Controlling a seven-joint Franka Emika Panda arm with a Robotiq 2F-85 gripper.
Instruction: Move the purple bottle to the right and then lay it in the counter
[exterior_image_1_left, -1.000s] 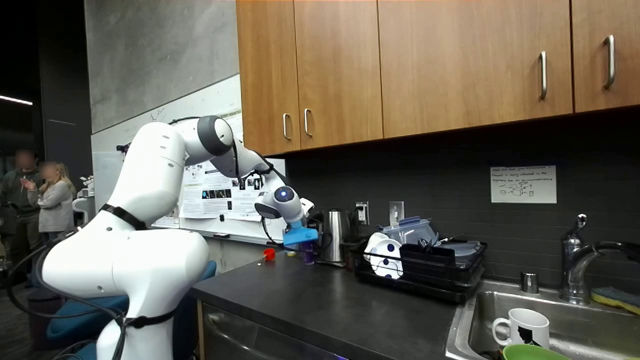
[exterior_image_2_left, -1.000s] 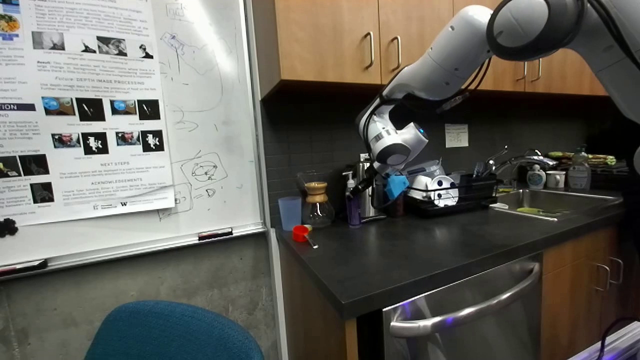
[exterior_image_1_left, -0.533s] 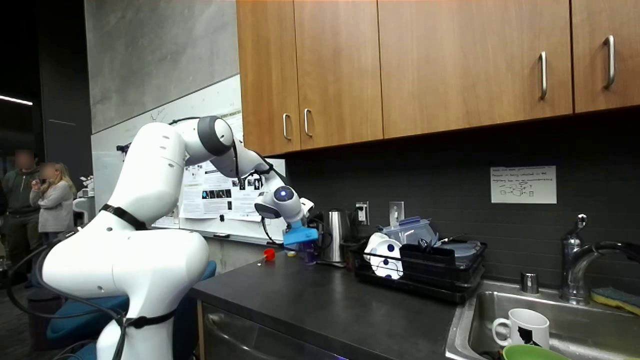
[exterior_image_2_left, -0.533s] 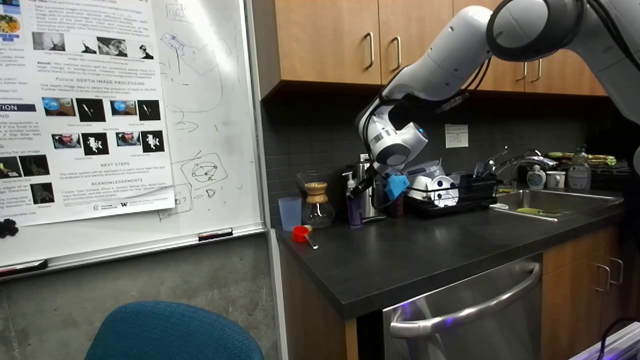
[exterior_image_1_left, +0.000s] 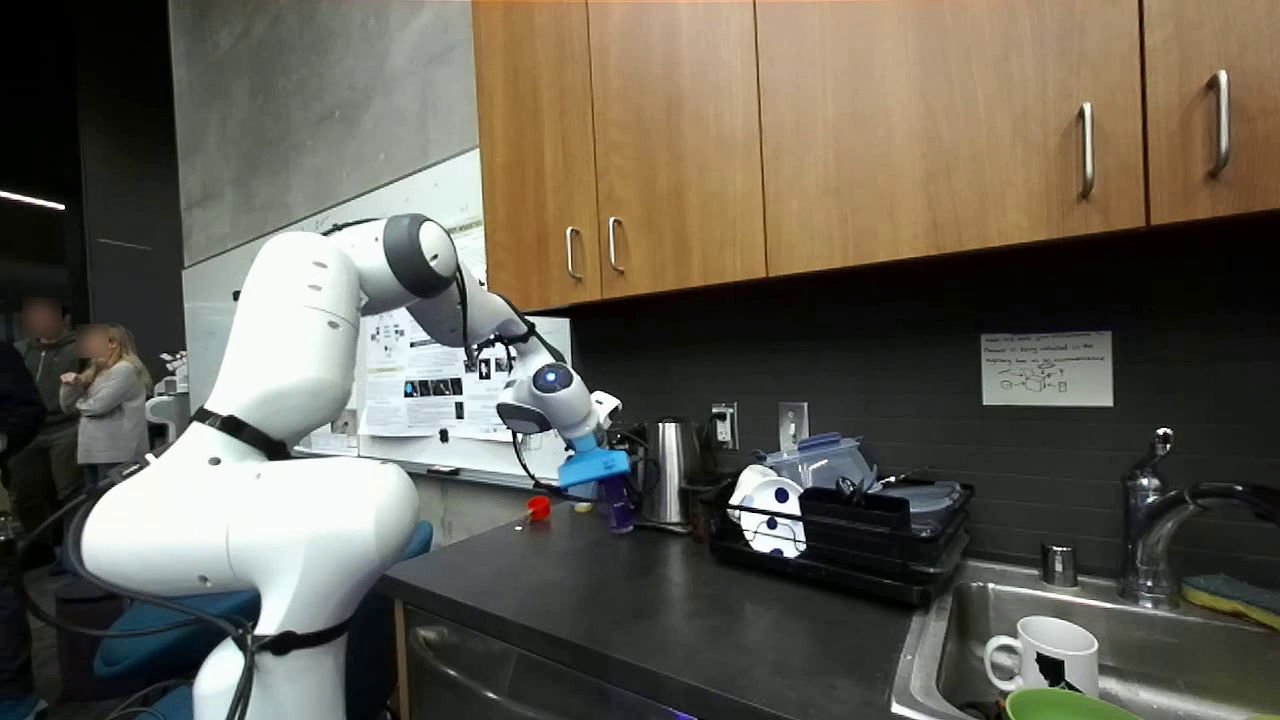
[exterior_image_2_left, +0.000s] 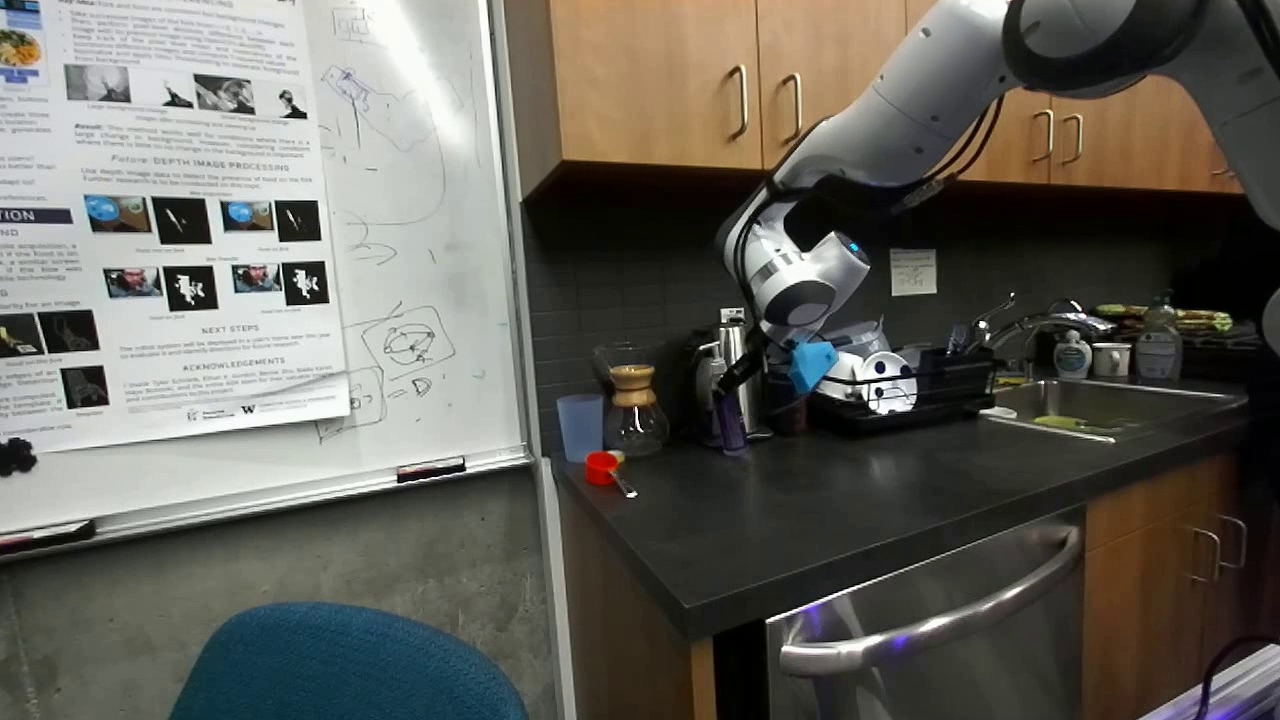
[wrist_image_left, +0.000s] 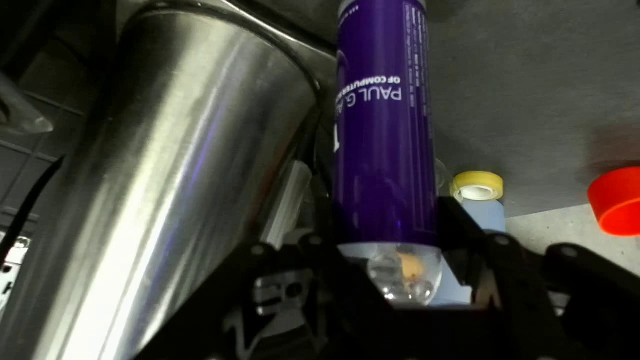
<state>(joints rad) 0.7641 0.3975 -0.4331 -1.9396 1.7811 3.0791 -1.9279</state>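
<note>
The purple bottle shows in both exterior views (exterior_image_1_left: 619, 508) (exterior_image_2_left: 732, 428). It is tilted, its lower end close to the counter (exterior_image_1_left: 660, 600) (exterior_image_2_left: 830, 500); I cannot tell whether it touches. In the wrist view the purple bottle (wrist_image_left: 382, 130) fills the middle, with its clear upper part between the jaws. My gripper (wrist_image_left: 386, 220) is shut on the bottle's upper part, with one black finger on each side. In an exterior view the gripper (exterior_image_2_left: 737, 372) reaches down to the bottle from above. The bottle's pump top shows above the black fingers.
A steel canister (exterior_image_1_left: 672, 470) (wrist_image_left: 175, 165) stands close beside the bottle. A black dish rack (exterior_image_1_left: 850, 540) is further along, before the sink (exterior_image_1_left: 930, 640). A red measuring cup (exterior_image_2_left: 601, 467), a blue cup (exterior_image_2_left: 580, 425) and a glass carafe (exterior_image_2_left: 645, 428) stand near the counter's end.
The arm has shifted and the gripper has moved with the bottle. The bottle has gone from nearly upright to leaning. Its base has slid slightly away from the carafe.
</note>
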